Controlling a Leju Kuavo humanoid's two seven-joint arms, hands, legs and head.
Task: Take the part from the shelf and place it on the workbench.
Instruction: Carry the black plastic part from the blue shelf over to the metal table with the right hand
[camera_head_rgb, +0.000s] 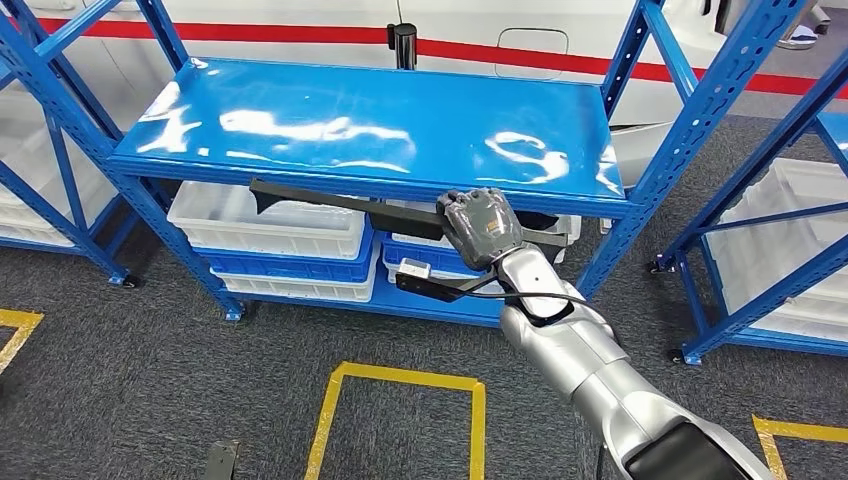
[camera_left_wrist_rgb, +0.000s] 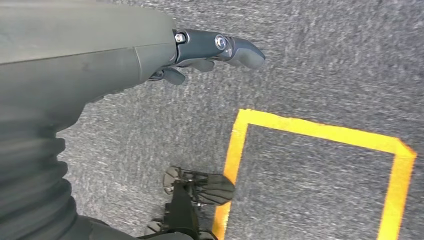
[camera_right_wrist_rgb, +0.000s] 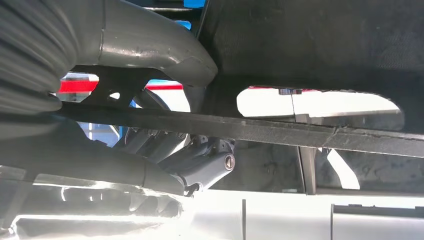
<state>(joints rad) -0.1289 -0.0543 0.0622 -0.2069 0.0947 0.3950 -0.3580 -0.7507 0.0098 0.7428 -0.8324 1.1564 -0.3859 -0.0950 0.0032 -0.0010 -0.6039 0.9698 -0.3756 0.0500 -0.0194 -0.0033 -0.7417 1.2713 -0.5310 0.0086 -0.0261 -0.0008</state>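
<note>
- The right hand's fingers (camera_right_wrist_rgb: 200, 165) are curled around the part (camera_head_rgb: 340, 204), with the thumb (camera_right_wrist_rgb: 150, 47) on its other side, so the hand has a firm hold of it.
- The right hand (camera_head_rgb: 482, 228) sits just under the front edge of the shelf (camera_head_rgb: 370, 125), back of the hand up, at the right part of that edge.
- The part is a long, thin, dark bar; it runs from the hand toward the left, along and just below the shelf's front edge, and ends in a small downward-hooked tip.
- The right wrist view shows the bar close up as a flat black strip with a rough, matte edge, crossing between thumb and fingers; the head view shows its whole length.
- The left hand (camera_left_wrist_rgb: 210, 50) hangs over grey carpet (camera_left_wrist_rgb: 325, 60) beside a yellow floor line (camera_left_wrist_rgb: 320, 132); its fingers are nearly straight and apart, holding nothing.
- White bins (camera_head_rgb: 270, 225) stand on the lower level behind the bar.
</note>
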